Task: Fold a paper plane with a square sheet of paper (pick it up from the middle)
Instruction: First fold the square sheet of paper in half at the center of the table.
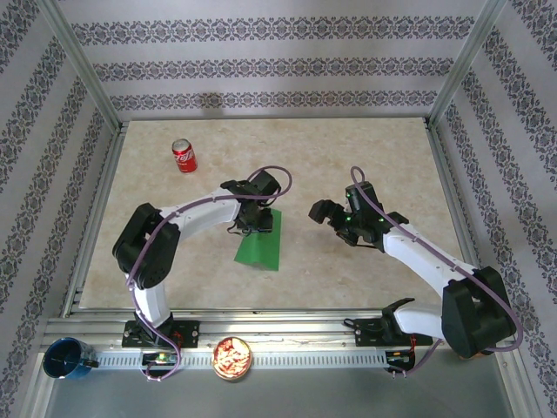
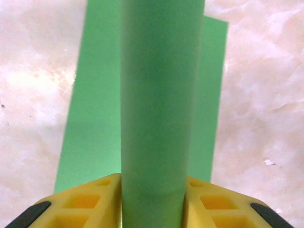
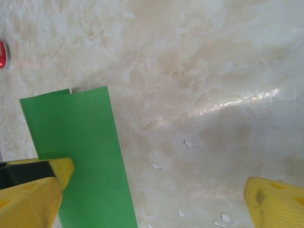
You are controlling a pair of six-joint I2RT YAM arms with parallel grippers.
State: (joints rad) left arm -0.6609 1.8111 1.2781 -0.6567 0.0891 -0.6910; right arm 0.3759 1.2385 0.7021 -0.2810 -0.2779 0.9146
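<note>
So the marbled table [image 1: 365, 157] is the big thing here, and the green paper [image 1: 259, 250] sits near its middle, a bit left of centre, looking like a narrow rectangle. The left gripper [image 1: 252, 222] is down on the paper's far end, and from its wrist cam its yellow fingers [image 2: 95, 199] are clamped either side of a raised ridge of paper [image 2: 156, 95]. The right gripper [image 1: 324, 212] hangs just right of the sheet, jaws spread wide with nothing in them. A red soda can [image 1: 184, 155] stands far left.
</note>
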